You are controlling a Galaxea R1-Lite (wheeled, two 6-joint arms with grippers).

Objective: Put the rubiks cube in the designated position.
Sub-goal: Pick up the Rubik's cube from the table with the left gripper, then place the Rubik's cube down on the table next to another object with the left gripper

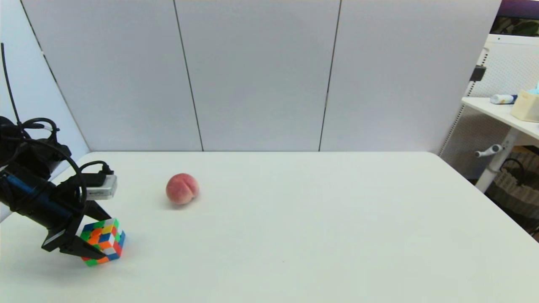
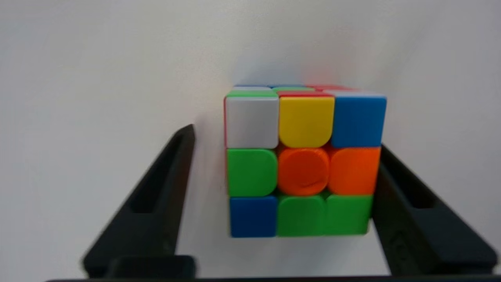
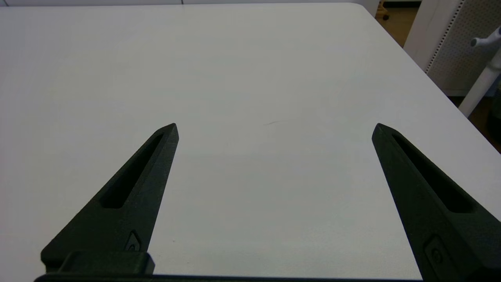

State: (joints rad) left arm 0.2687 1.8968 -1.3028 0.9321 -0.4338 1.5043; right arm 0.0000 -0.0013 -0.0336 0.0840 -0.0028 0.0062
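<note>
rubiks cube [image 1: 103, 241], small, scrambled, bright-coloured plastic, sits lower left on the white tabletop [image 1: 294, 235]; left hand [image 1: 95, 235] spread around it, ready to pinch.

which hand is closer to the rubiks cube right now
Left. The left hand is open around the rubiks cube; the right hand, also open, is parked over bare table, away from it.

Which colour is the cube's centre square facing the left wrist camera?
Orange, clearest in the left wrist view of the cube.
</note>
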